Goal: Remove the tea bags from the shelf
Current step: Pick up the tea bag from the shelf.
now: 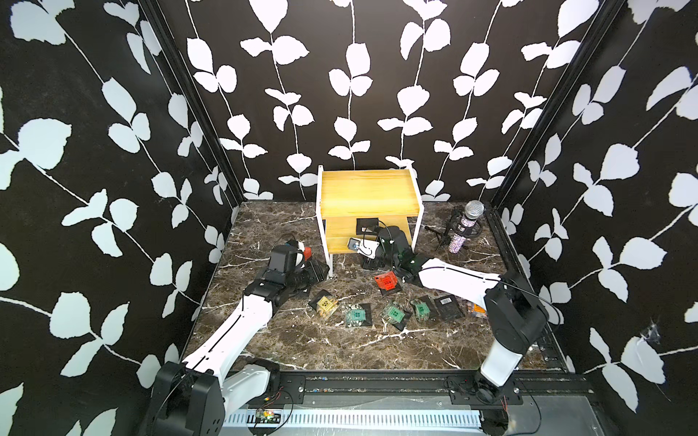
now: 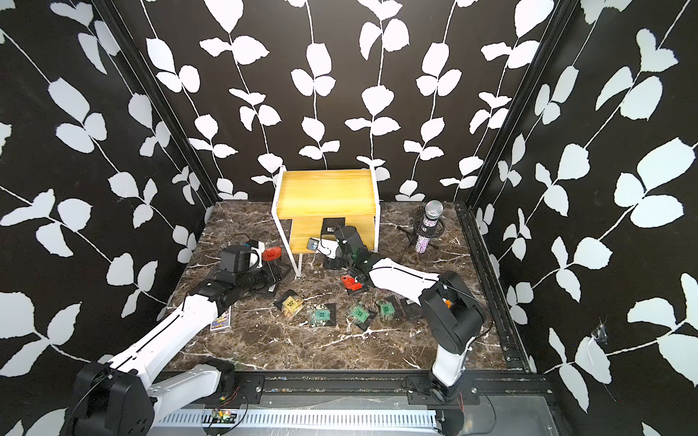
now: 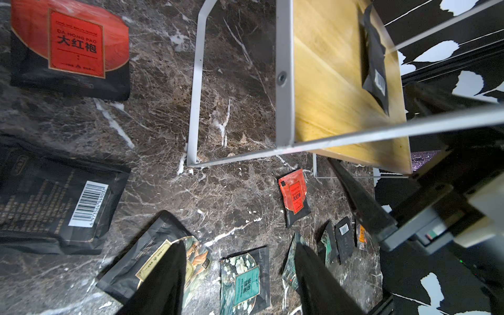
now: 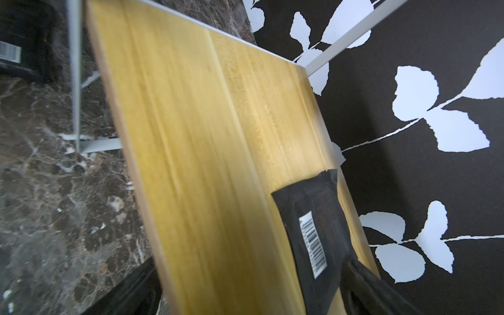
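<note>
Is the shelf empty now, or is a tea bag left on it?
Not empty. One black tea bag lies flat, barcode up, on the lower board of the shelf; its upper board is bare.

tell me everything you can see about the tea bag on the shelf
The tea bag is a flat, roughly square black sachet, matte and slightly crinkled at its sealed edges. It lies with its white barcode facing up and faint dark print beside it. It rests flat and alone on the lower yellow board of the shelf, toward the back. The open right gripper is at it, with one finger at its near corner. Whether that finger touches it cannot be told.
</note>
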Robot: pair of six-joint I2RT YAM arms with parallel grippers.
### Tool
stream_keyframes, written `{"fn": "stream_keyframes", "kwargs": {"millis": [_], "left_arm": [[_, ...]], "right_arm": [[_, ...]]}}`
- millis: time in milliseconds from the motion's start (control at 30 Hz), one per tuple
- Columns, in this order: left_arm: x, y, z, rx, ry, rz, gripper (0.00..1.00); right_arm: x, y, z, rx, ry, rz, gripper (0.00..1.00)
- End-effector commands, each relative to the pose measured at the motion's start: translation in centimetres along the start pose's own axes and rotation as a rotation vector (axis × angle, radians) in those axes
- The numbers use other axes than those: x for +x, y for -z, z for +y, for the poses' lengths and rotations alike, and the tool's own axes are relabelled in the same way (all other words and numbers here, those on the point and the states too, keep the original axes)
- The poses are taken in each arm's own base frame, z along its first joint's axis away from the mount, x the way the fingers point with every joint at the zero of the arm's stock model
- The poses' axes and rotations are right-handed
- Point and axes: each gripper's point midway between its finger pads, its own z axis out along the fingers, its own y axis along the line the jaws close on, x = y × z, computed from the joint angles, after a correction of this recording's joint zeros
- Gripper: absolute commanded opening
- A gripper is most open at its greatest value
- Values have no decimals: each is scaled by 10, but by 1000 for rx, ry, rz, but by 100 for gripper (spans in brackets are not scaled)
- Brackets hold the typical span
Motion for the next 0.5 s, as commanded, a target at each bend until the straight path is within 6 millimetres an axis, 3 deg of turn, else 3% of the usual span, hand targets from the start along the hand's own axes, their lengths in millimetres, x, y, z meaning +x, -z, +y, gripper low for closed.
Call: {"fn": "stream_keyframes", "kwargs": {"millis": [0, 300, 333, 467], "left_arm": [[6, -1, 6, -24, -9, 15, 58], [7, -4, 9, -28, -2, 18, 57], [6, -4, 9, -27, -1, 15, 57], [8, -6, 11, -34, 2, 19, 57]], "right_arm": [[-12, -5, -17, 26, -15, -29, 99], [-4, -21, -12, -19, -49, -11, 100], [-13, -20, -20, -11, -52, -29, 99], [-10, -25, -13, -43, -63, -20, 99]]}}
